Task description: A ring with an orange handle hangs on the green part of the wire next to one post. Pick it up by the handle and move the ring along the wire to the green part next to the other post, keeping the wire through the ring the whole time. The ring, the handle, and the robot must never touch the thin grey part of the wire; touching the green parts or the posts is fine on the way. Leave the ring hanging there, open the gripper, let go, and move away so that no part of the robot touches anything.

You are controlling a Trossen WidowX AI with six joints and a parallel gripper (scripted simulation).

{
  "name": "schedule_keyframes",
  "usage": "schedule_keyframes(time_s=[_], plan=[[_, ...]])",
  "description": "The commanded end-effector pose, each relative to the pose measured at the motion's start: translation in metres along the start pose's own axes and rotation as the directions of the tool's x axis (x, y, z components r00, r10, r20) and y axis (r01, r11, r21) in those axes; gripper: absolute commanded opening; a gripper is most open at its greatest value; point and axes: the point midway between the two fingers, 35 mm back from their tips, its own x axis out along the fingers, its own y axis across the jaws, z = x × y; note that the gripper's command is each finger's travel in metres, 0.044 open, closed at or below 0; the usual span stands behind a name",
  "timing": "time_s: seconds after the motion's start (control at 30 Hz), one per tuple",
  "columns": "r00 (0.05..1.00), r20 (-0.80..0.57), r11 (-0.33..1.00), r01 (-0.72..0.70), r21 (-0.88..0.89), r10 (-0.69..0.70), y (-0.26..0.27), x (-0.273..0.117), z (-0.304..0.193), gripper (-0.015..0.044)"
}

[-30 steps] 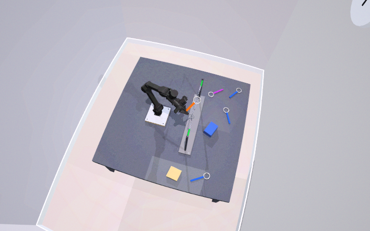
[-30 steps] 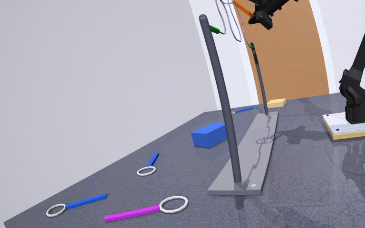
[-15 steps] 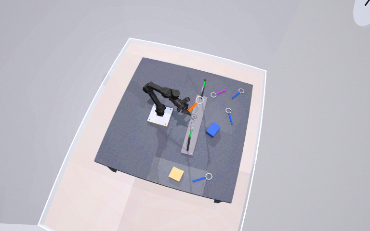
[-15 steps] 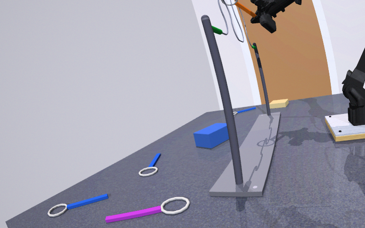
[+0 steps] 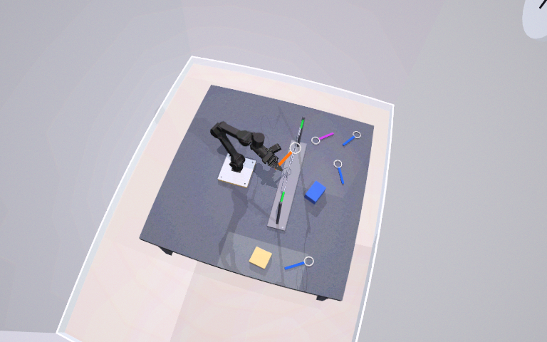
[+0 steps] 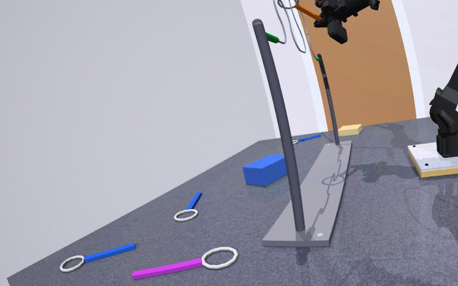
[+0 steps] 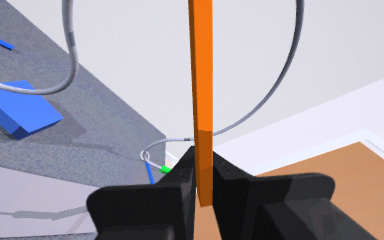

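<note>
The white ring (image 5: 295,142) (image 6: 288,8) is over the grey wire between the two green parts. The wire (image 7: 295,45) seems to run through it; whether they touch cannot be told. My gripper (image 5: 278,167) (image 7: 197,149) is shut on the orange handle (image 5: 285,159) (image 6: 308,12) (image 7: 202,75), near its end. The ring is outside the wrist view and cut off at the top of the exterior view. One green part (image 5: 302,123) (image 6: 272,37) is beside the nearer post (image 6: 278,90) of the exterior view. The other green part (image 5: 283,197) (image 6: 318,59) is beside the other post (image 5: 278,214) (image 6: 332,111).
A blue block (image 5: 315,192) (image 6: 265,170) lies beyond the grey base (image 5: 278,221) (image 6: 287,236). A magenta-handled ring (image 5: 326,136) (image 6: 169,268) and several blue-handled rings lie on the table. A yellow block (image 5: 260,257) (image 6: 350,130) lies at the front in the top view.
</note>
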Motion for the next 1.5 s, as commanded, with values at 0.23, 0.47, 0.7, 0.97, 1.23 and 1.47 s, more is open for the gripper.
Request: schedule_keyframes(time_s=[0.23,0.47,0.7,0.97,1.23,1.47], plan=[[0.997,0.023,0.99,0.081,-0.116,-0.079,-0.008,-0.004,0.001,-0.015],[0.992,0.039,0.974,0.124,-0.19,-0.119,-0.01,-0.004,0.001,-0.015],[0.986,0.058,0.951,0.168,-0.261,-0.158,-0.013,-0.004,0.002,-0.015],[0.976,0.083,0.915,0.217,-0.34,-0.2,-0.016,-0.004,0.003,-0.015],[0.965,0.111,0.871,0.264,-0.415,-0.24,-0.019,-0.004,0.004,-0.015],[0.952,0.138,0.824,0.304,-0.477,-0.272,-0.022,-0.004,0.005,-0.015]])
